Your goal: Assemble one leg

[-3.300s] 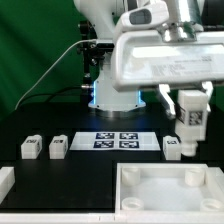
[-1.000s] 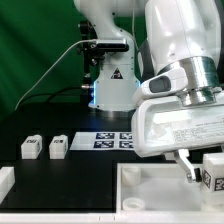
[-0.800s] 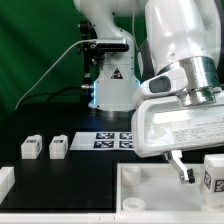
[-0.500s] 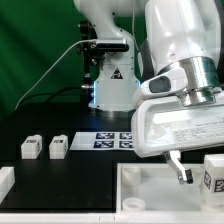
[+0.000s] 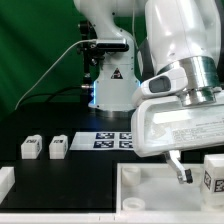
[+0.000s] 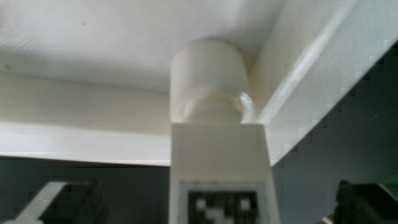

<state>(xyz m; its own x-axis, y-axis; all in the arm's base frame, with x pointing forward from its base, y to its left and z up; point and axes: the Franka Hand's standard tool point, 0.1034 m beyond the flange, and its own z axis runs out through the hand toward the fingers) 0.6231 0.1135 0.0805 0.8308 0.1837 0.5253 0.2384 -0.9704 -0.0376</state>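
- Gripper: jaws now spread wide, opened further than a second ago; nothing is clamped. Since then the arm's posture in the exterior view is unchanged.
- Fingers: one dark finger is seen in the exterior view just beside the leg; in the wrist view the fingertips stand apart from the leg on either side, not pressing it.
- Leg: a stubby white block with a square tag on its face, found at the exterior view's right edge, upright over the near corner of the panel. In the wrist view its rounded end is seen at a corner socket of the panel; how deep it sits cannot be told.
- Panel: large white piece with raised rim, low in the exterior view.
- Spare legs: two alike, side by side at the exterior view's left, well apart from the gripper.
- Marker board: flat on the table, partly hidden by the arm.
- Reading: the leg is judged released into its socket; fastening is judged not confirmed.
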